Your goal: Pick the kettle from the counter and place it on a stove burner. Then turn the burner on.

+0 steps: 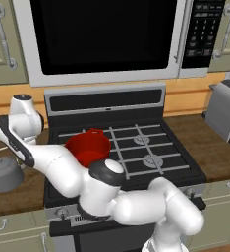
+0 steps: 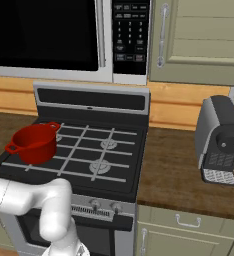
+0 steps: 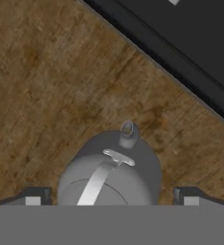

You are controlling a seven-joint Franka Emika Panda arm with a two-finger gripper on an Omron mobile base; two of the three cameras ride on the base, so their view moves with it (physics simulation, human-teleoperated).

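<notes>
— What sits on the cooktop grates?
— A red pot, at the front left.
— And above?
— A microwave, flanked by pale cabinets. A grey coffee machine stands to the right.

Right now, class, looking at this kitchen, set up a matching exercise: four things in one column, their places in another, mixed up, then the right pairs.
Things:
1. kettle
2. red pot
3. coffee machine
4. microwave

Places:
A. mounted above the stove
B. on the counter left of the stove
C. on the counter right of the stove
D. on the cooktop's left side

Pairs: 1-B, 2-D, 3-C, 4-A
</notes>
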